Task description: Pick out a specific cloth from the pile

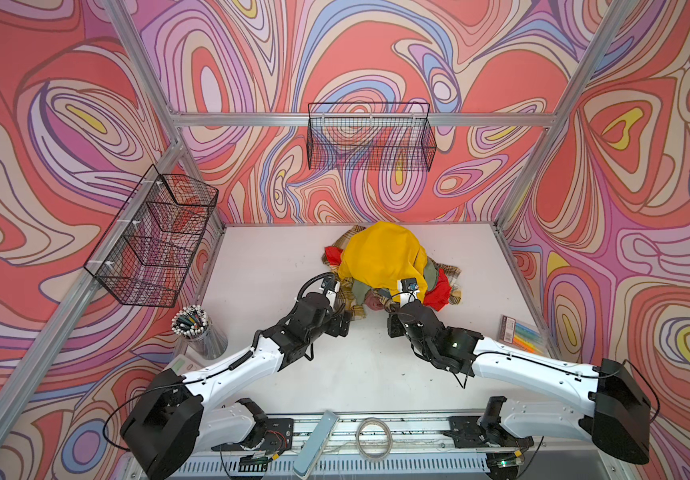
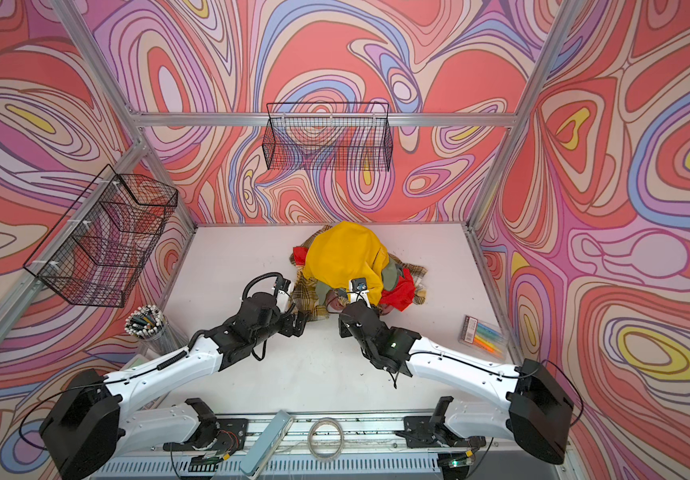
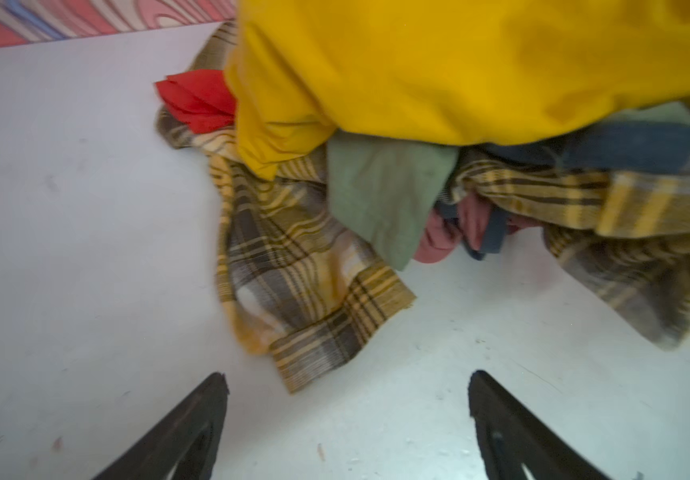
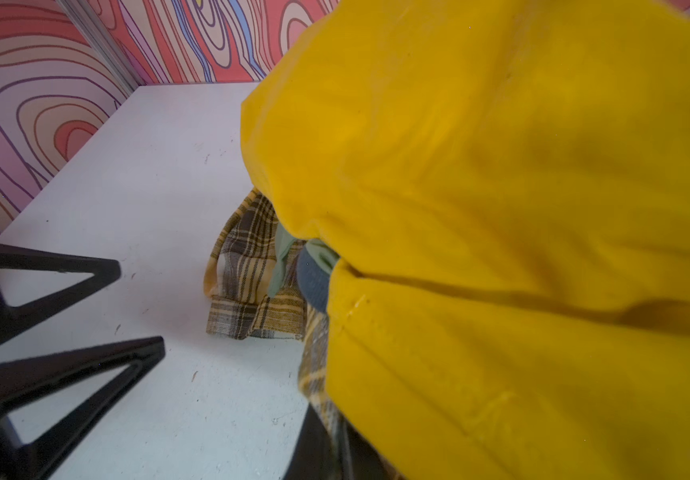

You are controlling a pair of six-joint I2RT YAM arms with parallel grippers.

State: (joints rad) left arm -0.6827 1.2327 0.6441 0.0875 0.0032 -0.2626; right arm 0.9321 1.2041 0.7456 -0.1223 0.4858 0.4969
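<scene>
The left gripper hangs released just short of a free corner of the yellow-and-cream plaid flannel cloth, likely because the rest lies buried in the pile near the far edge of the white tabletop, where the clenched right gripper, catch hidden, sits under a plain mustard-yellow cloth.

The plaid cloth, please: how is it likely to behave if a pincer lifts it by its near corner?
The plaid cloth lies in soft folds, so it will probably hang limp. The yellow cloth and green cloth lie over it, so pulling may drag them along. Its woven face looks matte, so it should hardly slip.
</scene>
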